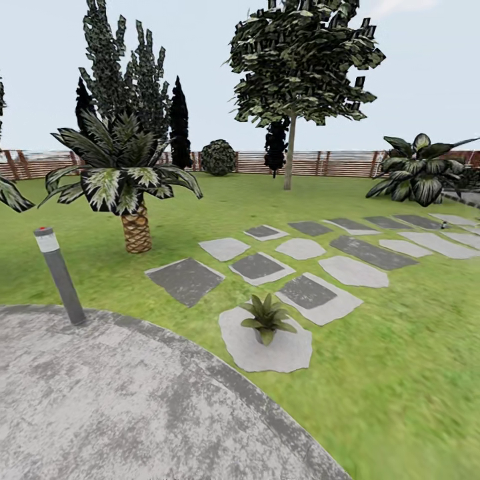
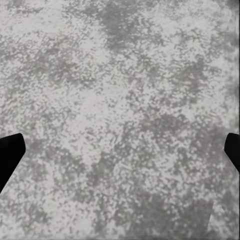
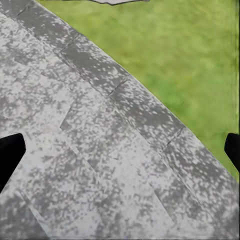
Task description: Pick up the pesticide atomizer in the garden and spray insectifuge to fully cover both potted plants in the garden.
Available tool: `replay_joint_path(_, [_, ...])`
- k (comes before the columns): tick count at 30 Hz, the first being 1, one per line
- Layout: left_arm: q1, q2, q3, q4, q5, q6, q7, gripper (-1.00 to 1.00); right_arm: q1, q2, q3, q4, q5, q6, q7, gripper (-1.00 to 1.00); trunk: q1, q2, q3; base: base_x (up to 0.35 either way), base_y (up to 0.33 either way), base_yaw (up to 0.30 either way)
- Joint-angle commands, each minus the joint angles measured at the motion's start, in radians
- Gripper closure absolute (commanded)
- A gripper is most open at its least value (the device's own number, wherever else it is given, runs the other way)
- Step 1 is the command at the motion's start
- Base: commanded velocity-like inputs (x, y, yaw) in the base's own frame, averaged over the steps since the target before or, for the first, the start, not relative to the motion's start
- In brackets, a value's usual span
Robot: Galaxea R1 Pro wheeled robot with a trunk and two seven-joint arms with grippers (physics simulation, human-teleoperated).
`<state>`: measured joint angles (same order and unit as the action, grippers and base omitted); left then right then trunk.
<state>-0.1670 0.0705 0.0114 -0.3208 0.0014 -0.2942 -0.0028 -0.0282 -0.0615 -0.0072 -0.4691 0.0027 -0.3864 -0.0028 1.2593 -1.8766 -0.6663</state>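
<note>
From the head camera, the round grey speckled paved patio (image 1: 133,400) fills the near left of the scene, and everything else can be placed from it. At its far left rim a short grey bollard light with a pale top and red cap (image 1: 59,275) stands leaning slightly. Beyond that rim, on the green lawn (image 1: 400,373), grows a low palm with a scaly brown trunk and dark, white-streaked fronds (image 1: 127,180). Just off the patio's curved right edge lies a pale, irregular flat stepping stone (image 1: 293,353), and on it sits a small potted plant, a rosette of pointed green leaves in a little grey pot (image 1: 267,320). More grey flat stepping stones (image 1: 353,270), some dark and some pale, run away from the patio toward the far right. Far behind the patio a brown slatted wooden fence (image 1: 333,163) closes the garden, with a leafy tree on a thin trunk (image 1: 297,60) before it and a big bush of dark, pale-edged leaves (image 1: 420,170) at the right.

The left end effector (image 2: 120,152) hangs over bare patio paving, its dark fingertips (image 2: 9,155) spread wide with nothing between them. The right end effector (image 3: 120,152) is likewise spread wide and empty, above the patio's curved edge where paving meets lawn.
</note>
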Motion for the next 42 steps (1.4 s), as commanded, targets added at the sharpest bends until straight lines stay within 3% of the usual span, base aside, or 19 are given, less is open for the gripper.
replay_joint_path(1, [0.0,0.0,0.001,0.0,0.0,-0.003,0.0,-1.0,-0.001,0.0,0.0,0.001,0.0,-0.003,0.0,-1.0,0.0,0.0,-0.001,-0.18,-0.196,-0.285])
replay_joint_path(27, [0.0,0.0,0.002,0.0,0.001,-0.003,0.0,-1.0,-0.001,0.0,0.0,0.001,0.0,-0.003,0.0,-1.0,0.0,0.0,-0.001,-0.147,-0.195,-0.285])
replay_joint_path(42, [0.0,0.002,0.002,0.0,0.008,-0.002,0.0,-1.0,-0.001,0.0,0.0,-0.002,0.0,-0.003,0.0,-1.0,0.0,0.0,-0.001,0.105,-0.023,-0.285])
